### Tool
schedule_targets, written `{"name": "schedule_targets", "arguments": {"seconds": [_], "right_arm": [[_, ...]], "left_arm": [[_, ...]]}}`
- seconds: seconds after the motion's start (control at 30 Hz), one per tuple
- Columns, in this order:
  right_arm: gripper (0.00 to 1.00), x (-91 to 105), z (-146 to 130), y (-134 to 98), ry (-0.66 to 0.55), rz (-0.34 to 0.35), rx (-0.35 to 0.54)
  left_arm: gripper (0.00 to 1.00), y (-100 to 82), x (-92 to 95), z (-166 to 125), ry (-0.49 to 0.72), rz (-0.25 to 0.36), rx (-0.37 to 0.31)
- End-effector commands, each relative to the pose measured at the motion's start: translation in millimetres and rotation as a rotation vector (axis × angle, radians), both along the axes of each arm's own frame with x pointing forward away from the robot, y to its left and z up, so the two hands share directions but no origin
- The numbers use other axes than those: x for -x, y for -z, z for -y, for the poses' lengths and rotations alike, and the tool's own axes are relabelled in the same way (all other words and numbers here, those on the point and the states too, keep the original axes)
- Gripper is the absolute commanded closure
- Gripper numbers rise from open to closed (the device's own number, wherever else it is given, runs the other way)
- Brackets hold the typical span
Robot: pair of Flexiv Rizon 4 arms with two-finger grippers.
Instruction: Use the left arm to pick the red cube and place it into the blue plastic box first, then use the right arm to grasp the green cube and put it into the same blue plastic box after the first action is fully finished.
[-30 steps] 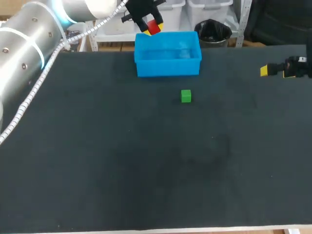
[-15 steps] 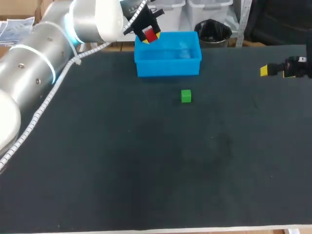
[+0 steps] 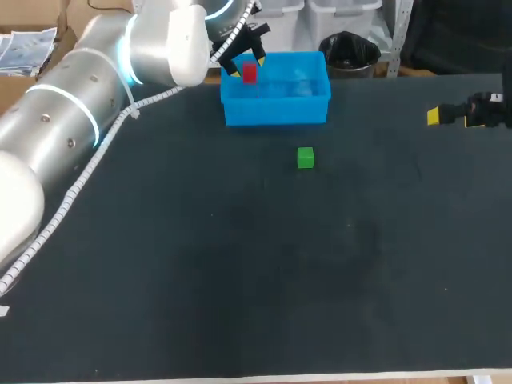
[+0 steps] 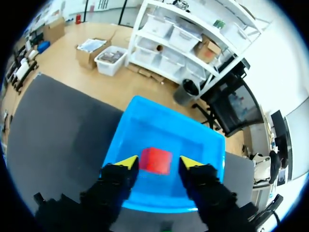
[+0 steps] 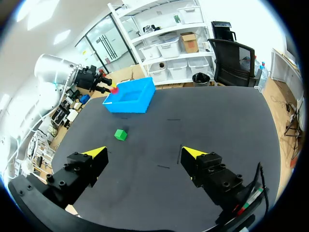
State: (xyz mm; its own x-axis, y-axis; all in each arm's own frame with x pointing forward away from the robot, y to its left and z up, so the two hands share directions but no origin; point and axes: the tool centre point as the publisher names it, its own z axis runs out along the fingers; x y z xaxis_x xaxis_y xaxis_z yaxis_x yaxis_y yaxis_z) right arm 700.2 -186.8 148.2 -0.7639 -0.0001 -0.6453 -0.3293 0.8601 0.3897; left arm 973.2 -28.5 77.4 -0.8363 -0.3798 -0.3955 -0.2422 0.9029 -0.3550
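- Left claw (image 4: 158, 163) hangs over the blue plastic box (image 3: 276, 112), fingers spread. In the left wrist view there is a gap on each side between the yellow tips and the red cube (image 4: 156, 160), so nothing is gripped.
- Change: a second ago the red cube was pinched in this claw above the box's far left corner. Half a second ago it was still pinched, over the far rim. Now the cube (image 3: 249, 74) sits lower than the fingers, inside the box's left part.
- Judgement: the cube has just been released. I cannot tell whether it already rests on the box floor or is still dropping.
- Right claw (image 5: 145, 154) is wide open and holds nothing. It is parked at the right edge of the surface (image 3: 240, 280), in the same spot in all three head pictures.
- Green cube (image 3: 305, 158) has not shifted. It lies alone on the surface in front of the box, near it but not touching, and well apart from the right claw.
- Task meaning: the first placement looks as good as done. The left arm should lift clear of the box before the right arm starts on the green cube.
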Motion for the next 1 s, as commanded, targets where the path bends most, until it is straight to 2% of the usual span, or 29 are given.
{"name": "schedule_targets", "arguments": {"seconds": [0.03,0.13,0.27,0.5,0.6,0.67,1.0], "right_arm": [[0.0,0.2,0,-1,0.002,-0.001,0.002],[0.0,0.2,0,-1,0.002,-0.001,0.002],[0.0,0.2,0,-1,0.002,-0.001,0.002],[0.0,0.2,0,-1,0.002,-0.001,0.002],[0.0,0.2,0,-1,0.002,-0.001,0.002],[0.0,0.2,0,-1,0.002,-0.001,0.002],[0.0,0.2,0,-1,0.002,-0.001,0.002]], "left_arm": [[0.0,-15.4,-60.7,-13,0.17,-0.451,0.106],[0.0,-18.6,-53.2,-15,0.174,-0.439,0.089],[0.0,-32.2,-29.6,-18,0.212,-0.394,0.082],[0.0,-68.2,30.1,-29,0.305,-0.265,0.067],[0.0,-80.8,59.5,-32,0.331,-0.209,0.038],[0.0,-83.9,76.8,-34,0.333,-0.199,0.025],[0.0,-83.9,76.8,-34,0.333,-0.199,0.025]]}}
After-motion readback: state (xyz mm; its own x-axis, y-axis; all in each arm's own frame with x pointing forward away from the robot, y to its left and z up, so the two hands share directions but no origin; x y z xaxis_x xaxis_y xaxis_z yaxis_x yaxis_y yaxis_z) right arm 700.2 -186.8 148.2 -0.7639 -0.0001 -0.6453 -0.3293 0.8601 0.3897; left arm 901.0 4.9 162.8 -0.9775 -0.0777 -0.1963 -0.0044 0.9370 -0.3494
